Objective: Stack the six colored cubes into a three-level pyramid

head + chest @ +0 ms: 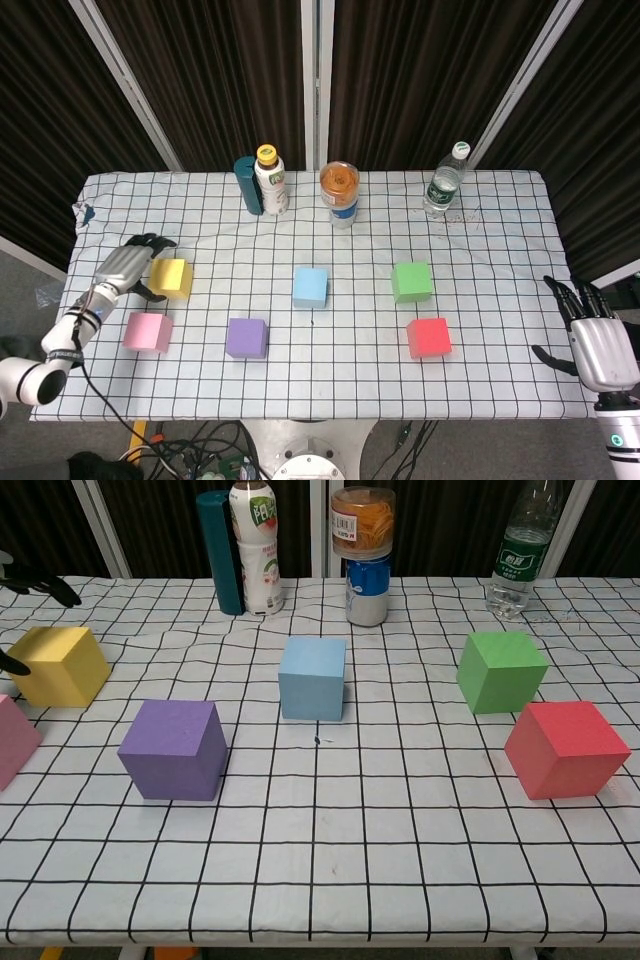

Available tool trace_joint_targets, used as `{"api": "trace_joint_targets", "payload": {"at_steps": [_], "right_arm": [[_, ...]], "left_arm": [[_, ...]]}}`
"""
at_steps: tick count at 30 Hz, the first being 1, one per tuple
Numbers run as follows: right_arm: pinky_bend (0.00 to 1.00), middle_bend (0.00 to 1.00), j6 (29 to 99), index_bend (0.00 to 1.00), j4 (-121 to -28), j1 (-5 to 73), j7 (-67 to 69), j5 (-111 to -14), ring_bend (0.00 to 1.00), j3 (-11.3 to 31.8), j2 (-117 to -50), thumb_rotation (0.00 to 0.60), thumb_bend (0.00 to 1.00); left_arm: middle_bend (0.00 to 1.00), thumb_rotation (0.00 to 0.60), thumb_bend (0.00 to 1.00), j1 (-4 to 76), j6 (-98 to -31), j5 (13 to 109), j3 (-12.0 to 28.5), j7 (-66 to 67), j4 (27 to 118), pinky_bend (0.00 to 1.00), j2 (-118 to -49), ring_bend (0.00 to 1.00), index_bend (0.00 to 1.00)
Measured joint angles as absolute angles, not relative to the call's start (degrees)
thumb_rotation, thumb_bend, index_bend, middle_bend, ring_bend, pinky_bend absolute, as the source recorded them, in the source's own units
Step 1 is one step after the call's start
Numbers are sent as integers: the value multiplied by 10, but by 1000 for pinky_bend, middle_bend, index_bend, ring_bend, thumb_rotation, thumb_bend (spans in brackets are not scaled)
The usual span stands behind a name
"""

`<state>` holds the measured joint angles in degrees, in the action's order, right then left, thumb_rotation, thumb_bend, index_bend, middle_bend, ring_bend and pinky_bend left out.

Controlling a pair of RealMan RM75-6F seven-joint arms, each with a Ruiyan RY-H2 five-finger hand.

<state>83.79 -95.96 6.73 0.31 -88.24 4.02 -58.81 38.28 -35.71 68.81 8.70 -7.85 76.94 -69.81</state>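
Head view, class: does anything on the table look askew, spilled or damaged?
Nothing spilled or damaged. The orange-lidded jar stands stacked on a blue can, which is unusual, and the tablecloth is wrinkled near the bottles. All six cubes lie separate and flat.
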Motion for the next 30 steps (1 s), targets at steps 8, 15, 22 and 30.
{"api": "trace_joint_targets", "payload": {"at_steps": [8, 15, 22, 30], "right_arm": [[104, 160, 837, 0, -955, 67, 8, -880, 0, 39, -590, 600, 75], [104, 160, 837, 0, -951, 67, 13, -882, 0, 39, -590, 600, 78], [104, 160, 841, 0, -948, 64, 19, -879, 0, 39, -588, 600, 79], [104, 160, 834, 0, -939, 65, 30, -875, 0, 37, -587, 600, 80]], "left_arm": [[245, 600, 0, 400, -343, 652, 73, -29, 724, 69, -726, 144, 251], [446, 600, 0, 418, -344, 628, 86, -27, 693, 146, -760, 339, 373], [449, 600, 0, 439, -349, 616, 107, -23, 738, 147, -761, 340, 379], [448, 600, 0, 493, -339, 550, 122, 28, 770, 147, -784, 340, 375]]}}
